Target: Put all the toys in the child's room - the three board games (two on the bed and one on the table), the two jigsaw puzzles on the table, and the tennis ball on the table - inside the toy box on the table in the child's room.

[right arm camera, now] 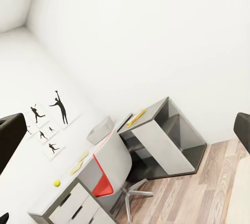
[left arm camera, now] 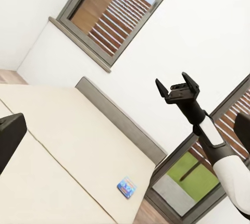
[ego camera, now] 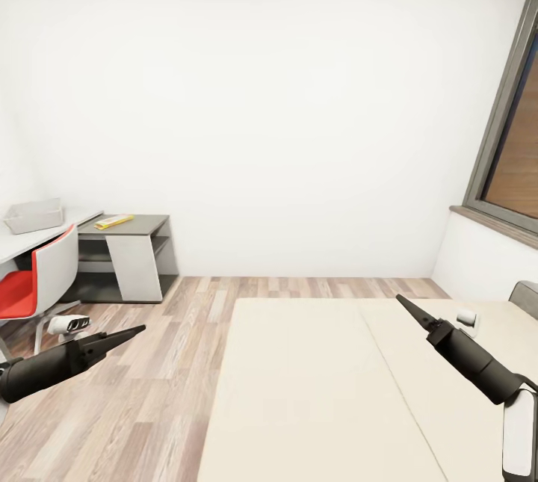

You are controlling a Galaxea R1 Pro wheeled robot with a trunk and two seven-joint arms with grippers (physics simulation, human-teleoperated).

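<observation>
Right tool [left arm camera: 177, 87] spread wide, grasping nothing; left tool's [ego camera: 123, 336] state I cannot tell. I hold the right one above the bed [ego camera: 321, 392] and the left above the floor, scouting for the blue game [left arm camera: 126, 186].

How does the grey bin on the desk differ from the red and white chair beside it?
The toy box is light grey all over and sits up on the table; the chair has a white shell with a red seat and stands on the wood floor. The toy box is smaller than the chair. Both stand at the desk.
</observation>
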